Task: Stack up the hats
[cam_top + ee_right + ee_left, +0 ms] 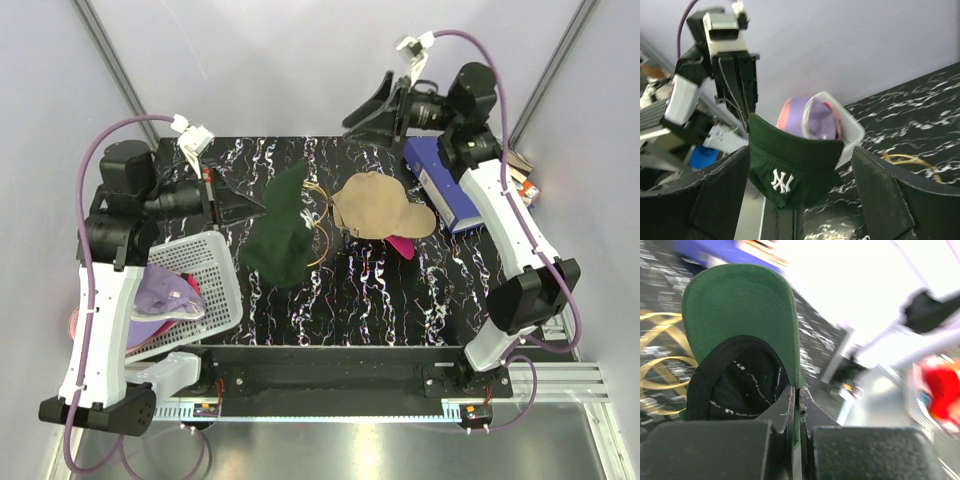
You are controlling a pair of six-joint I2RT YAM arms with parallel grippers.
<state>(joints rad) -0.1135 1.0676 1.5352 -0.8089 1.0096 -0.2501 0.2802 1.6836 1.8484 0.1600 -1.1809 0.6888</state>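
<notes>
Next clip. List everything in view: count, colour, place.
Dark green fabric cap with white NY emblem: one, dark green, centre, hanging from the left gripper.
Magenta fabric cap: one, magenta, right of centre, mostly covered.
Tan fabric cap: one, tan, lying over the magenta one.
White plastic mesh basket: one, white, tilted, near left.
Lavender fabric cap: one, lavender, in that basket.
Gold wire rings: at least two, gold, centre.
Blue box: one, blue, far right.
Left gripper: one, black, shut on the green cap.
Right gripper: one, black, open, raised at the back, just right of centre.
</notes>
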